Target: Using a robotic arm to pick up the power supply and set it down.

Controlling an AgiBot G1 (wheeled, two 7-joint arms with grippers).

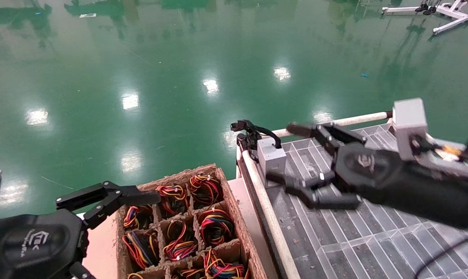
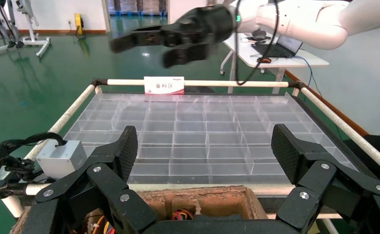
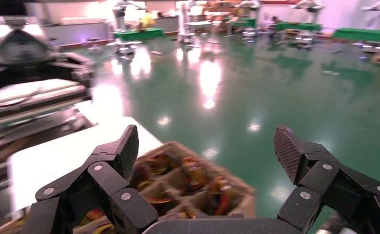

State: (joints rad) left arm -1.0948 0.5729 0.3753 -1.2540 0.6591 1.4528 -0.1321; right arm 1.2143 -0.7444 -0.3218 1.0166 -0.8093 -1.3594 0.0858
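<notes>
Right gripper, a black two-finger linkage on a black cylindrical wrist with a grey camera cube on top — fingers spread wide, holding nothing, hovering over the clear plastic divided tray. Just beyond the fingertips, toward the tray's far-left corner: the power supply, a small silver-grey metal box, resting upright on the tray's edge beside the white rail. A black cable bundle sprouting from its top and far side, spilling over the corner. No contact between fingers and box; lower finger close to its base, upper finger level with its top and off to the side.

In the left wrist view, the same box sitting at the tray corner, cable bundle trailing outward, with the right gripper held low over the tray and a white label card standing at the far rail.

Left gripper, black linkage of the same kind, spread wide and empty, poised over a brown fibre crate — its compartments filled with coils of multicoloured wires. Power supply well apart from this gripper, off toward the tray side. Glossy green floor all around.
</notes>
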